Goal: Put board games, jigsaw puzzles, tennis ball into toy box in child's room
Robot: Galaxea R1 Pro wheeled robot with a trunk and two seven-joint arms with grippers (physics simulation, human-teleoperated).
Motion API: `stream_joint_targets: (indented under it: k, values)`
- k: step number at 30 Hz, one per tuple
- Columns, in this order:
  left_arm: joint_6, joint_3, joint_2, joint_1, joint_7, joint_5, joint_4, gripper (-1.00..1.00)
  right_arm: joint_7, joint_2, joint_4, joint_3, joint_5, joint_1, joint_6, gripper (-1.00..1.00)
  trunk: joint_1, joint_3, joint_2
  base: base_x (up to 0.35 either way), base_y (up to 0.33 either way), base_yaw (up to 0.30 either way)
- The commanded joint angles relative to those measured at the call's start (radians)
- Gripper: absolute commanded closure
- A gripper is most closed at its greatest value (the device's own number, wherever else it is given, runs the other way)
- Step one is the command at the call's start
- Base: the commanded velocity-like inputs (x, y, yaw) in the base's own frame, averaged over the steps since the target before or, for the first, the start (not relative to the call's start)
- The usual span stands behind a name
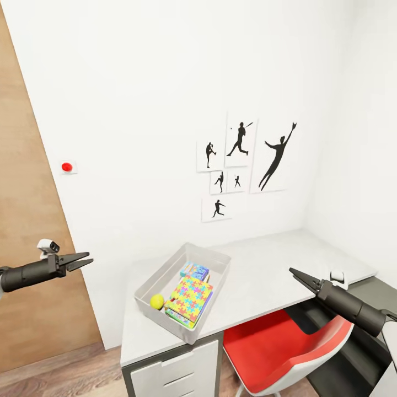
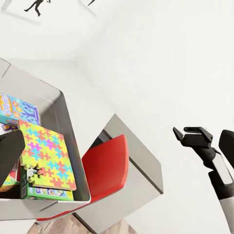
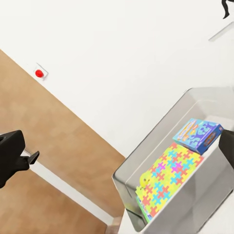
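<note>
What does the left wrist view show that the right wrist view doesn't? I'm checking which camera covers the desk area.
Left wrist alone: the red chair tucked under the table, and the right gripper. Right wrist alone: the brown wooden panel, the red button on the wall, and the left gripper. Both share the toy box holding the jigsaw puzzle and the blue board game.

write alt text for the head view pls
A pale toy box on a grey table holds a jigsaw puzzle, a blue board game and a tennis ball. Both grippers hang at the sides, holding nothing.
</note>
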State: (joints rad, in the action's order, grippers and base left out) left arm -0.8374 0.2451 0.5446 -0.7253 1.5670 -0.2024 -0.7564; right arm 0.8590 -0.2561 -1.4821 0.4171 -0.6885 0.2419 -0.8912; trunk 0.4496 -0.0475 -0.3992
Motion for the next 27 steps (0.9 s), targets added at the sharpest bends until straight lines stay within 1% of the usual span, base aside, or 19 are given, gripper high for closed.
stream_joint_targets:
  k: [1,6,9,27]
  values:
    - [-0.011,0.0,0.0,0.0,0.004,0.001,0.0,-1.0,0.003,0.001,0.0,0.002,0.0,0.0,-0.004,-1.0,0.0,0.0,-0.001,0.0,0.0,0.0]
    - [-0.012,0.0,0.0,0.0,0.004,0.001,0.0,-1.0,0.005,0.004,-0.003,0.004,-0.001,0.0,-0.003,-1.0,0.0,0.0,-0.001,0.0,0.0,-0.003]
    - [-0.012,0.0,0.0,0.0,0.004,0.001,0.0,-1.0,0.007,0.004,-0.004,0.006,-0.002,-0.001,-0.003,-1.0,0.0,0.0,-0.001,0.0,0.0,-0.135]
    - [-0.005,0.0,0.001,0.0,0.004,0.002,-0.004,-1.0,0.009,0.005,0.0,0.006,-0.003,-0.001,-0.003,-1.0,0.0,0.0,-0.001,0.0,0.0,-0.262]
